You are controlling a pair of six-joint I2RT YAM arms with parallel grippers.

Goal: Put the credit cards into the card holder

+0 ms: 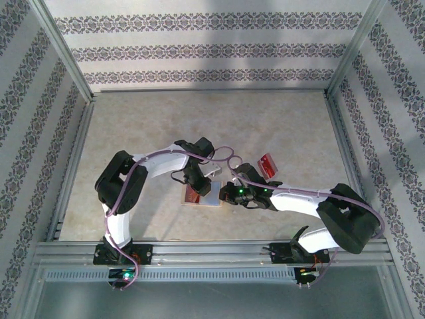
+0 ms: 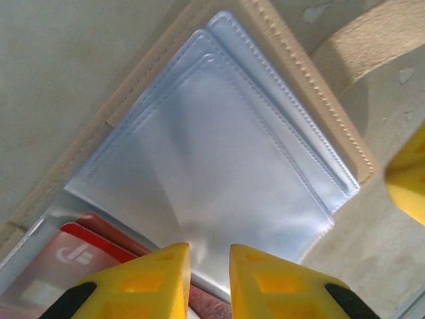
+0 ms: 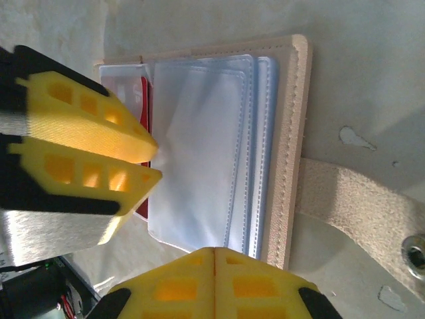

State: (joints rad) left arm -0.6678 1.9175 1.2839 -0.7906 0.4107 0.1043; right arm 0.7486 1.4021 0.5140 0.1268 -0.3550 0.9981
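Left wrist, left tool (image 2: 209, 256) narrowly parted, red card (image 2: 74, 258) half hidden under sleeves of card holder (image 2: 295, 70), right tool (image 3: 214, 258) closed

Floral-striped wallpaper walls (image 1: 212, 50) enclose a mottled beige tabletop (image 1: 166, 119) framed by aluminium rails (image 1: 212, 250).

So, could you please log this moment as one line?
card holder: open | left pincer: slightly open over sleeves | right pincer: shut | red card: lying loose

A lab test cell: aluminium frame (image 1: 212, 249), wallpapered panels (image 1: 212, 53).
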